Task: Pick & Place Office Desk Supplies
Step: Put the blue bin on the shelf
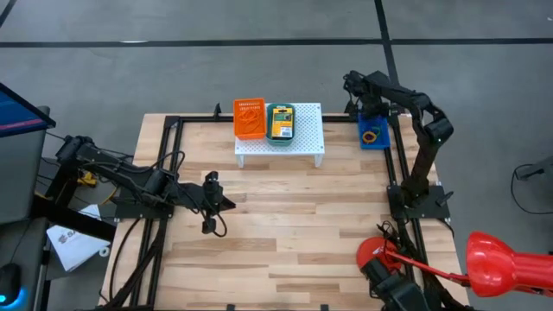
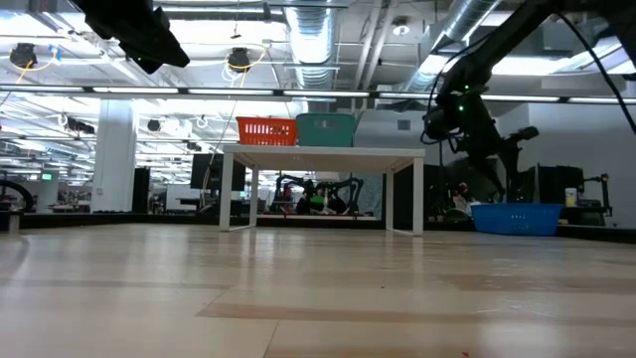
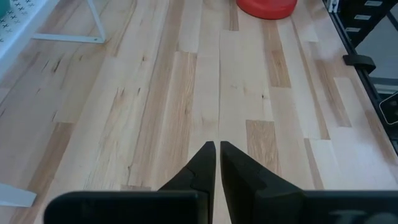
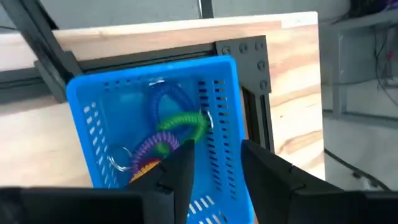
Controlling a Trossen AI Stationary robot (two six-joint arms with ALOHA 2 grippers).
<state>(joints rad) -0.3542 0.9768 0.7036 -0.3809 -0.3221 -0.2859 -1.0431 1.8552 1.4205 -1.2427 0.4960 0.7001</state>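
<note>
A wooden table point(image 1: 285, 233) fills the middle of the high view, on a grey floor. A white stand point(image 1: 278, 142) is at the upper centre; on it sit an orange basket point(image 1: 249, 118) and, touching it on the right, a teal basket point(image 1: 281, 122) with a crayon box point(image 1: 281, 121) inside. At the upper right, a blue basket point(image 1: 374, 131) lies on the table edge, with the right gripper point(image 1: 370, 111) above it. The left gripper point(image 1: 211, 201) is at the left centre, over bare wood. A red disc point(image 1: 377, 253) is at the lower right.

In the low view, the stand point(image 2: 323, 184) is in the centre, with both baskets on top. The blue basket point(image 2: 516, 218) is at the right, on the table.

In the left wrist view, the left fingers point(image 3: 205, 167) are pressed together and hold nothing; the red disc point(image 3: 266, 7) is at the top edge.

In the right wrist view, the blue basket point(image 4: 99, 118) holds rubber-band loops point(image 4: 171, 127), blue, green, purple and orange. The right fingers point(image 4: 181, 165) are spread apart above the basket; I cannot tell if they touch the loops.
</note>
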